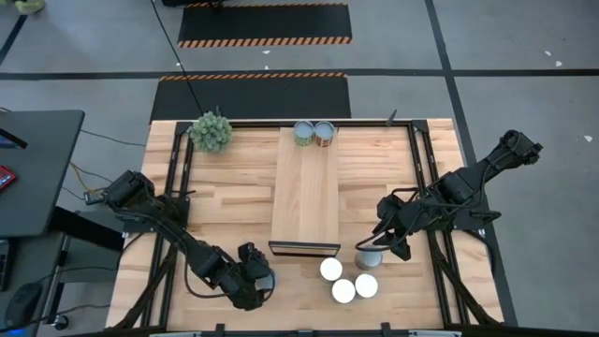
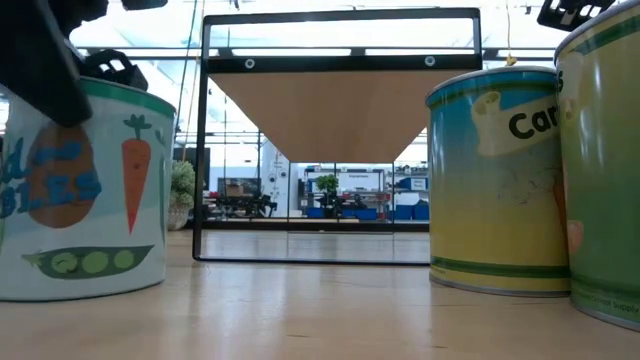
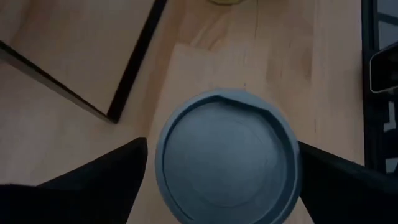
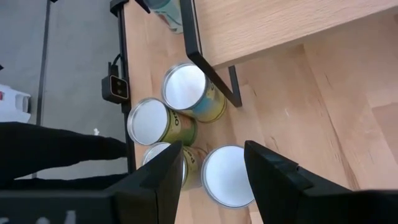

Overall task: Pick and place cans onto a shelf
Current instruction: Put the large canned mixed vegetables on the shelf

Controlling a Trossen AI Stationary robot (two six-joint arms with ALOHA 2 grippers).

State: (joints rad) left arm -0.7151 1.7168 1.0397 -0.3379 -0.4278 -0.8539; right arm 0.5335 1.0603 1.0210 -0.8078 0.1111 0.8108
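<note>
Now, step: left tool [image 3: 224,180] wide, straddling a blue-grey can [image 3: 227,155] near the shelf [image 1: 305,192] front.
Next: close, lift.
Right tool [image 4: 208,163]: part open, empty.

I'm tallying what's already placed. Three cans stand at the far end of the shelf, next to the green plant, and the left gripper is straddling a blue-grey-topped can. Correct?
Not quite: the high view shows two cans at the far end of the shelf, not three. The rest holds: the green plant is beside them, and the left gripper straddles a blue-grey-topped can.
</note>
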